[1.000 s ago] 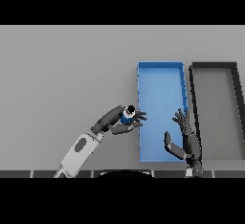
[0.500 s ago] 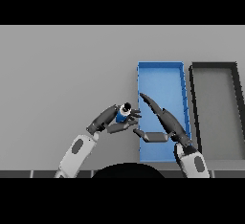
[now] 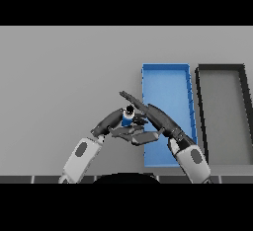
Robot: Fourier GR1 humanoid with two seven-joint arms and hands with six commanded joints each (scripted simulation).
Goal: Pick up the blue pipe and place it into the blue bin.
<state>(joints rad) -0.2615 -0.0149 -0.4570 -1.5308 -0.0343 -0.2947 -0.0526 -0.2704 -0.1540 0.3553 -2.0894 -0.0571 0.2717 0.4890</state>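
Blue pipe [image 3: 128, 118]: a small blue tube with a dark end is seen. It is held up just left of the blue bin's left wall, near the middle of the table. It is not in the bin.

Left hand [image 3: 114, 121]: the fingers are curled round the blue pipe, so the pipe is clamped in it. The arm is seen coming in from the near left.

Right hand [image 3: 148, 114]: it is stretched out flat with straight fingers, spread a little apart. It is reached across from the right, over the bin's left wall, and the fingertips are seen right beside the pipe. Whether the pipe is touched by them cannot be told.

Blue bin [image 3: 168, 68]: a long blue tray is set right of the middle, running from near to far.

Dark bin [image 3: 220, 68]: a grey-black tray is laid just to the right of the blue one.

Table [image 3: 64, 72]: a flat grey top is seen under it all.
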